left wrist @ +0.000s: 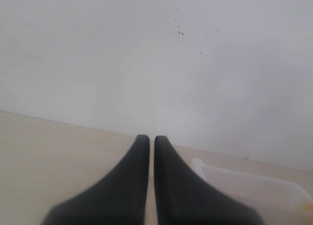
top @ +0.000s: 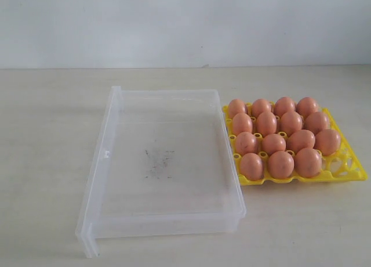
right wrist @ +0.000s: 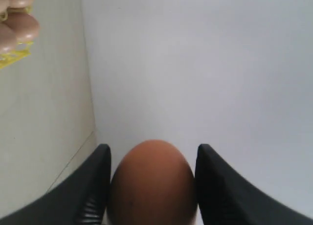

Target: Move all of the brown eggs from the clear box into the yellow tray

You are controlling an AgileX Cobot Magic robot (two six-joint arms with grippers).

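The place looks like a bare lab or test setup: a plain pale counter [top: 46, 162] against a blank white wall [top: 185, 23], holding a clear box [top: 95, 180] and a yellow tray [top: 349, 164] of brown eggs [top: 273, 143].

A pale beige table [top: 46, 133], plain and matte, carries two things. A clear box [top: 174, 188] lies flat near the middle, with dark smudges on its floor. A yellow tray [top: 355, 173] rests on the table just beside the box's right wall, alongside the rear part of that wall
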